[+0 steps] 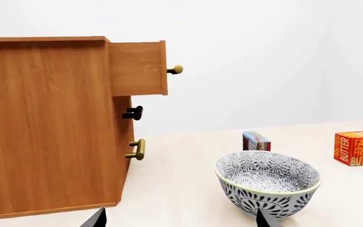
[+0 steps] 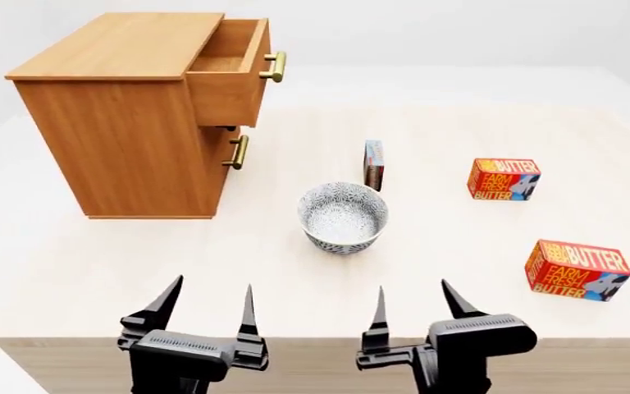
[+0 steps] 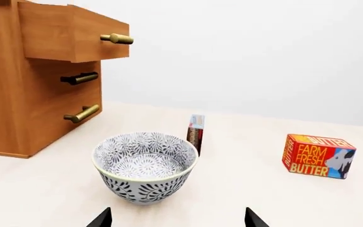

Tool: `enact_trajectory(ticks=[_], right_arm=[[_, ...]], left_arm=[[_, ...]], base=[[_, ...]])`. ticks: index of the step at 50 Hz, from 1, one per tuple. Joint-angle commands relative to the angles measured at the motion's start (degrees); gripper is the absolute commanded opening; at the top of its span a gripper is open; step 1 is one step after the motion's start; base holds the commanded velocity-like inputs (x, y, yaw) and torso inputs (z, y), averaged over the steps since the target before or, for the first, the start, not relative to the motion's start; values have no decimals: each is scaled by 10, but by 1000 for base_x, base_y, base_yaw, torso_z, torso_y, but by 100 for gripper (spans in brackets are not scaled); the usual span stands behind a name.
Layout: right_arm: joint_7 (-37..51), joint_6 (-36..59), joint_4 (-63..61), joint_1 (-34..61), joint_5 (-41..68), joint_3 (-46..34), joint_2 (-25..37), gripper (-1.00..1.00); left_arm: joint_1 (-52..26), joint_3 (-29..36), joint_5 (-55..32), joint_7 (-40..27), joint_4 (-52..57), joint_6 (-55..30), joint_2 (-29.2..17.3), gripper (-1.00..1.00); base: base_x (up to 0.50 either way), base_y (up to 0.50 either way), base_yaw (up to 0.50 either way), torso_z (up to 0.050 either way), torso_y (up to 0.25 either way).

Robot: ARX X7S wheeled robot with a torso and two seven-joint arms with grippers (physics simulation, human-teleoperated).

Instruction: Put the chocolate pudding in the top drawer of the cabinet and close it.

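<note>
Top drawer [image 2: 230, 72] stands pulled out, ready for chocolate pudding [image 2: 373, 164] behind bowl [image 2: 343, 217]; left gripper [image 2: 207, 312] and right gripper [image 2: 413, 308] both spread, empty.

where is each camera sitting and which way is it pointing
Head view: high on the robot, looking forward and down over the table; both grippers, left and right, show open near its bottom edge.
Left wrist view: low by the left gripper, facing the cabinet side-on, its top drawer pulled out; only fingertips show.
Right wrist view: low by the right gripper, facing the bowl; fingertips only.
Both wrist views share the bowl, the chocolate pudding behind it, and the cabinet.
</note>
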Motion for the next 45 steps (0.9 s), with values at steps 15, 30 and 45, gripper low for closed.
enact_trajectory(ticks=[15, 30, 45], right_arm=[[13, 10, -37, -12, 14, -6, 18, 100], [23, 67, -85, 9, 7, -16, 30, 100], [2, 240, -243, 61, 67, 15, 70, 100]], left_arm=[[-3, 5, 7, -31, 34, -55, -9, 100], [2, 1, 24, -64, 165, -173, -38, 100], [-78, -21, -43, -30, 299, -334, -80, 100]], base=[[0, 130, 0, 0, 0], [123, 0, 0, 0, 0], [144, 0, 0, 0, 0]])
